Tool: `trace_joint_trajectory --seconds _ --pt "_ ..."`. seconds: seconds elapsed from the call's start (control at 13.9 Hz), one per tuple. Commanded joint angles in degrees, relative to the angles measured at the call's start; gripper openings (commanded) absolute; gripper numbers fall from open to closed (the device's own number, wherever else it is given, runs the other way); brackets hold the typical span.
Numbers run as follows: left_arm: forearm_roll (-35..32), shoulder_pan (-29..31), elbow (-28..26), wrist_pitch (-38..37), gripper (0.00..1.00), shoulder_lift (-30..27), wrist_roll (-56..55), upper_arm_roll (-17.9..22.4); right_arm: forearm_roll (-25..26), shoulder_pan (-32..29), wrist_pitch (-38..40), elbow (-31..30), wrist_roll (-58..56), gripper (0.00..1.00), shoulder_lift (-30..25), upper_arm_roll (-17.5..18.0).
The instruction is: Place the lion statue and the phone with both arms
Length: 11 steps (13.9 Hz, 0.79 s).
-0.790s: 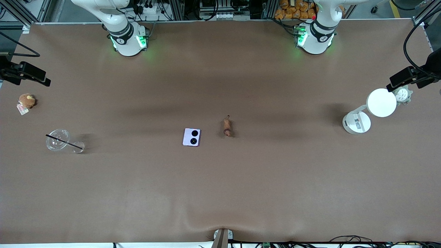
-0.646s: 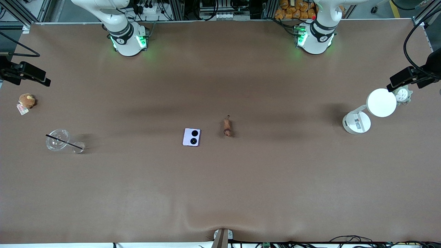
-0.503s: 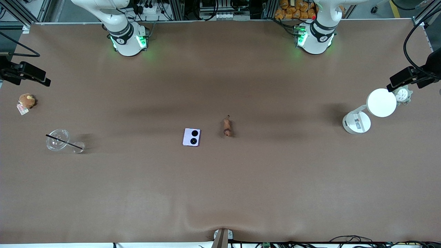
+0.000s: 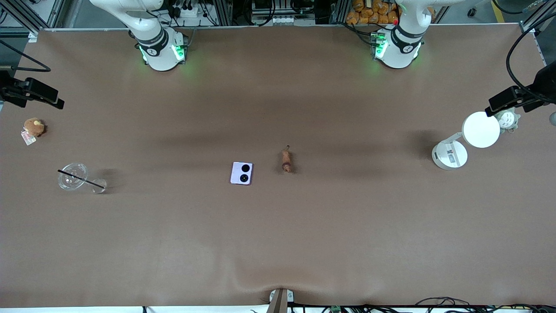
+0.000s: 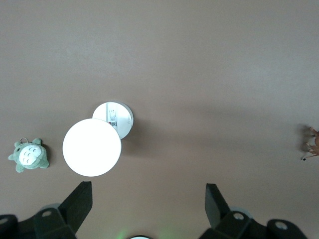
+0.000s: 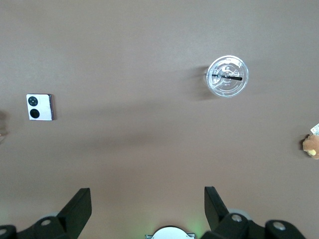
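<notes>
I see the right gripper spread wide over the right arm's end, above a clear cup holding a black straw. The phone and lion statue lie mid-table, apart. The left gripper hangs spread near a white lamp.

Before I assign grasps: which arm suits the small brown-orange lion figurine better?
Probably the left. The brown-orange lion figurine lies toward the left arm's end, beside the pale lavender folded phone. The left gripper hangs open with it in view; the right gripper sees the phone.
</notes>
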<state>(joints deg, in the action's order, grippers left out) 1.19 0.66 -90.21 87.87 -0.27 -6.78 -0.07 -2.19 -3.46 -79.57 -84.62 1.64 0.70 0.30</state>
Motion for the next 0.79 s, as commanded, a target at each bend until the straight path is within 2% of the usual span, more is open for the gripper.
trace_joint_trajectory --seconds 0.0,0.36,0.5,0.72 --pt "-0.4 -1.4 0.9 -1.6 1.0 2.6 0.3 -0.7 0.3 -0.6 -0.3 -0.8 0.1 1.0 -0.8 0.7" --pt "0.1 -2.6 0.6 -2.2 1.0 3.8 0.2 -1.2 0.3 -0.6 -0.3 -0.8 0.2 1.0 -0.8 0.7" --pt "4.0 -3.3 0.8 -2.2 1.0 4.7 0.0 -1.7 0.3 -0.5 -0.3 -0.8 0.2 1.0 -0.8 0.7" --pt "4.9 -7.6 1.2 0.1 1.0 8.9 -0.8 -2.4 0.2 -0.5 -0.3 -0.8 0.2 1.0 -0.8 0.7"
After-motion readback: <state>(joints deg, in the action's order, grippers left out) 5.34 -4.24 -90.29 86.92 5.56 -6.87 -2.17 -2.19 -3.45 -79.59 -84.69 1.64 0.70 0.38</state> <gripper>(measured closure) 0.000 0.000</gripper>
